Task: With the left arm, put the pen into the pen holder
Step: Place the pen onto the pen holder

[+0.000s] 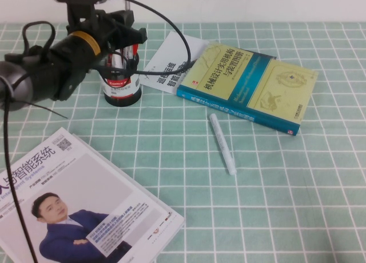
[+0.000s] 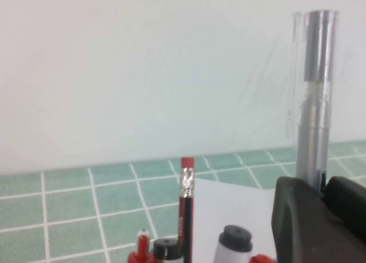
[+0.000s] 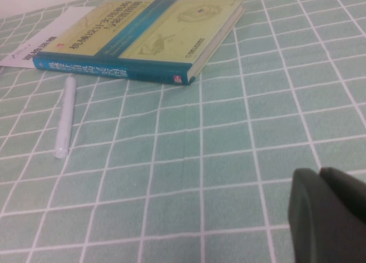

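My left gripper (image 2: 323,197) is clamped on the pen (image 2: 313,97). The two black fingers (image 2: 297,223) press its lower grey barrel, and the pen stands almost upright from them, its clear cap end pointing away from the table. Just under my fingers is the pen holder (image 1: 120,86), the black mesh cup with a red and white band. It already carries a red pencil (image 2: 186,211) with a metal ferrule, a marker with a dark cap (image 2: 234,240) and some red-capped pens; their tops rise close beside my fingers. I think the pen's lower tip is over the cup's mouth, but my own arm covers that part from above, so I cannot be sure it is inside the rim.

So the step in hand is the insertion itself. The next move calls for a straight lowering into a free gap between the pens already there, and only then opening the fingers.

Further out lie a white booklet (image 1: 171,60), a blue and yellow book (image 1: 251,86), a white marker (image 1: 223,144) and a magazine (image 1: 80,206), all on the green checked cloth (image 1: 286,206).

My right gripper (image 3: 329,214) hangs low over bare cloth, fingers together, holding nothing, well apart from the book.
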Robot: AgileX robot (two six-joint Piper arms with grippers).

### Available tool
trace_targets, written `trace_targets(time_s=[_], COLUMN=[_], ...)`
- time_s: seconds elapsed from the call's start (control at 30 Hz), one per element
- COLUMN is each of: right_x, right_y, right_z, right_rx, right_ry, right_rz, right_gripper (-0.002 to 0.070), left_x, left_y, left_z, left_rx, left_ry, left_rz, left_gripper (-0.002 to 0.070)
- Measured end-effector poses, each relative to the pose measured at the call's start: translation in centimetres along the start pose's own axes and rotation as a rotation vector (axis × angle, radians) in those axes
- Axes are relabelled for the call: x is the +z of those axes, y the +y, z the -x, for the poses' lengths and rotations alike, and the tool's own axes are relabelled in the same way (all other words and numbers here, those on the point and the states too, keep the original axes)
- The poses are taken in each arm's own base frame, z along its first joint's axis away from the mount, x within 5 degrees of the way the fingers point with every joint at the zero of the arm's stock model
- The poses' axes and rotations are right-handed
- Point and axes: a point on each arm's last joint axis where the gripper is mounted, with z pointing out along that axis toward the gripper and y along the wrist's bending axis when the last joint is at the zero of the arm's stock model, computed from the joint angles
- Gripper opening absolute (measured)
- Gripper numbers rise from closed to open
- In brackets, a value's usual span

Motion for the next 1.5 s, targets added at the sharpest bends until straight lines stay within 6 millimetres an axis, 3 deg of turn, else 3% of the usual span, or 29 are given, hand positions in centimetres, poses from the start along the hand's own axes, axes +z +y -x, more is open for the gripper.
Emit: trace_targets(time_s=[0.4,1.27,1.4,1.5], right_x=[0.0,0.0,0.0,0.0], right_y=[0.0,0.0,0.0,0.0], right_z=[0.0,0.0,0.0,0.0], right_rx=[0.000,0.000,0.000,0.000], right_ry=[0.000,0.000,0.000,0.000], right_rz=[0.000,0.000,0.000,0.000], right_gripper=[-0.0020,-0.0020,-0.0020,-0.0020], left_x=[1.0,1.7,1.6,1.5], left_y=[1.4,1.7,1.8,1.8], left_z=[-1.6,-3.2,-3.3,-3.2], left_rx=[0.027,0.007,-0.009,-0.013], left_ry=[0.019,0.009,0.022,0.039], left_rz=[0.019,0.001,0.008,0.019], left_gripper=[0.0040,0.0041,0.0076,0.0149])
